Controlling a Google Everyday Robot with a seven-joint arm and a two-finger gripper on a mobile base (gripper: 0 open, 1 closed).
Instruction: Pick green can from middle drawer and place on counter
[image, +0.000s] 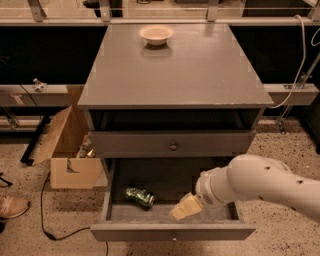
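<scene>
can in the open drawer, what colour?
Green with pale silvery markings, camera view. The gripper hangs beside the green can in the middle drawer.

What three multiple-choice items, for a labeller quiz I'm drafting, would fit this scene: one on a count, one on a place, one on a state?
1. How many bowls stand on the counter? A) none B) one C) three
2. Where does the green can lie? A) on the counter B) in the middle drawer, left part C) on the room's floor
3. The middle drawer is: A) pulled open B) shut C) taken out

Key: 1 B, a single cream bowl stands near the back edge. 2 B, the can rests on the drawer's floor. 3 A, its floor shows, with the end effector low over its right part, apart from the can.
</scene>
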